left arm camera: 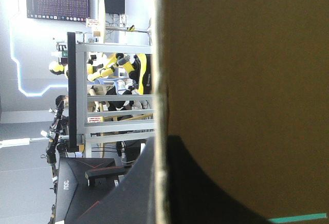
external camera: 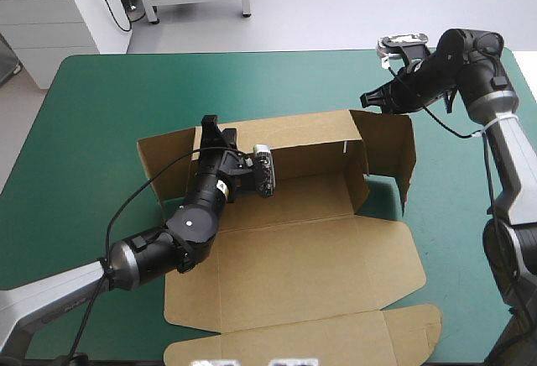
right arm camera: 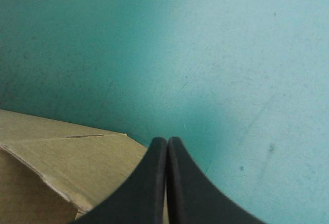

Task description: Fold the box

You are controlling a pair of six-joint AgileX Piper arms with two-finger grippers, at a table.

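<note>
The box [external camera: 310, 240] lies on the teal-green cover [external camera: 101, 106] with its base and lid panels flat. Its rear wall [external camera: 294, 143] is raised, and so is the end flap [external camera: 390, 152] at the right end of that wall. The long axis of the rear wall runs from one gripper toward the other.

The left gripper [external camera: 210, 127] is clamped on the top edge of the rear wall, close to its left end. In the left wrist view the board [left arm camera: 247, 80] passes between the two black fingers, which are all but closed on it [left arm camera: 163, 147].

The right gripper [external camera: 369, 97] hangs just beyond the opposite end of the wall, above the corner where the end flap begins. Its fingers are pressed together in one point [right arm camera: 167, 142] and hold nothing. The brown board [right arm camera: 61, 162] lies under and to one side of them, with bare cover [right arm camera: 231, 54] ahead.

Judgement: the right arm is nearer to the end flap. The flap lies below and on the robot's side of that gripper, so the next move calls for travel in that direction.
</note>
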